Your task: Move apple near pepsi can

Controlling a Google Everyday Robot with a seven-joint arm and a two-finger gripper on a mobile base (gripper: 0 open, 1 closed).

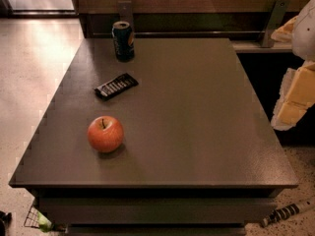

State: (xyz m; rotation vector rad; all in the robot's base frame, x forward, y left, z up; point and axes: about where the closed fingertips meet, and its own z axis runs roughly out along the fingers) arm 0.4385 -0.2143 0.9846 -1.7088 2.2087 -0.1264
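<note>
Your gripper (pixel 294 102) hangs off the table's (pixel 197 112) right edge; it's open. Apple (pixel 105 134) near left, can (pixel 123 41) far left, bar (pixel 116 86) between them.

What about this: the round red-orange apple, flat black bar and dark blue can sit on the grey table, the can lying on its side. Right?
No: the camera view shows the dark blue can upright; the rest holds. The gripper hangs beyond the grey table at its right edge.

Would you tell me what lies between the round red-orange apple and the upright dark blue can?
A flat black bar with white lettering lies between apple and can in the camera view; the gripper is at the right edge.
</note>
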